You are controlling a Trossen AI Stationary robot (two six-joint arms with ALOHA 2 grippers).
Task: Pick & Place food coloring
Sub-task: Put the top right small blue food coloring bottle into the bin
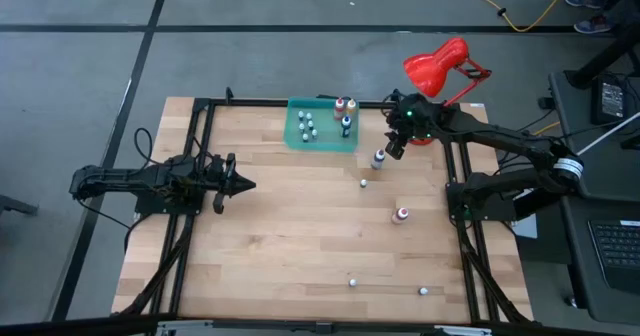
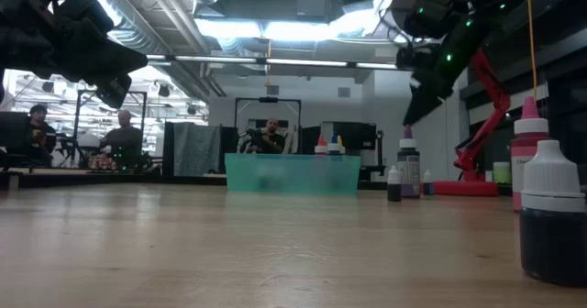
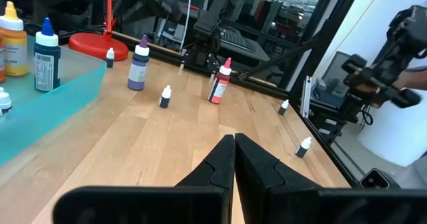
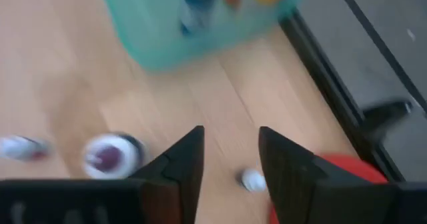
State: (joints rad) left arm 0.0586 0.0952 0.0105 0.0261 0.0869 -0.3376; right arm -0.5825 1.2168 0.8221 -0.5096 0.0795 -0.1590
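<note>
The food coloring bottles are partly in a teal tray point(image 1: 320, 128) at the far side, partly standing loose on the wooden table. A purple bottle point(image 1: 378, 158) stands upright just in front of the tray's right corner. A red bottle point(image 1: 402, 215) and tiny white-capped ones point(image 1: 363, 183) stand nearer. My right gripper point(image 4: 230, 159) hovers open above the table between the purple bottle point(image 4: 107, 154) and a tiny bottle point(image 4: 252, 179), holding nothing. At the table's left side my left gripper point(image 1: 240, 185) is shut and level, with nothing in it.
A red desk lamp point(image 1: 440, 68) stands at the far right corner, its base point(image 4: 347, 177) close to my right gripper. Two tiny bottles point(image 1: 352, 281) point(image 1: 424, 291) stand near the front edge. Black frame rails point(image 1: 465, 226) run along both table sides.
</note>
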